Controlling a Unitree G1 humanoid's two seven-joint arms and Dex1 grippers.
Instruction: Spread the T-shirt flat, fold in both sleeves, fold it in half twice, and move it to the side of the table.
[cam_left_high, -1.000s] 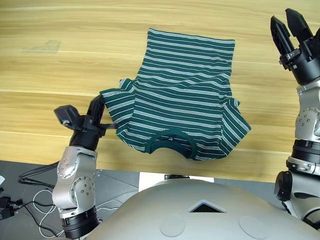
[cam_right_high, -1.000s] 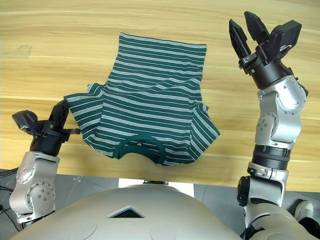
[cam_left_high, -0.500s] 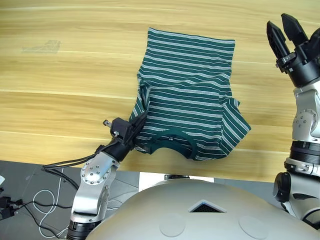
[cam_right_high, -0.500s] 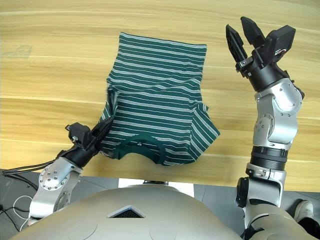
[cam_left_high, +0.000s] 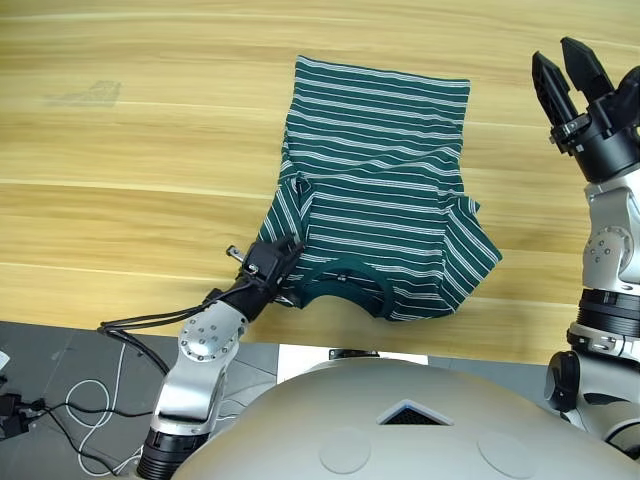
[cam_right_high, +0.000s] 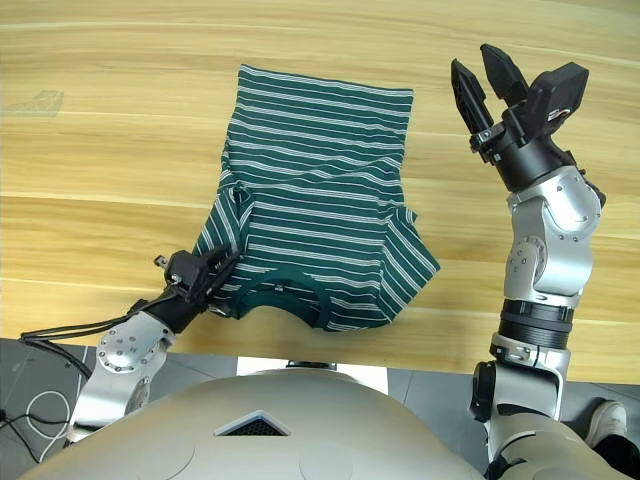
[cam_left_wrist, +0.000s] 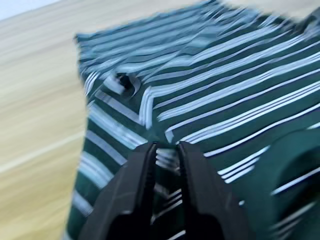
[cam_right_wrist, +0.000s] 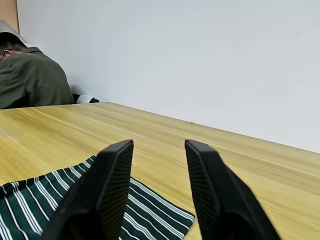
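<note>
Left jaws loosening on rumpled green-striped T-shirt (cam_left_high: 380, 200); right jaws part open over smooth wooden table (cam_left_high: 120, 150).

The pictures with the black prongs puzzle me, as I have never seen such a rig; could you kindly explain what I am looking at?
This is a humanoid robot with two arms, each ending in a two-fingered hand. The two wide pictures come from a stereo camera on its head, looking down over a wooden table. The two close pictures come from cameras on the wrists, so the black prongs there are each hand's own fingers. On the table lies a green striped T-shirt, collar nearest the robot. The sleeve on the robot's left is folded inward and the other is spread out. The left hand is at the near left edge, fingers almost together, seemingly releasing the fabric. The right hand is raised beside the shirt, open and empty.
</note>
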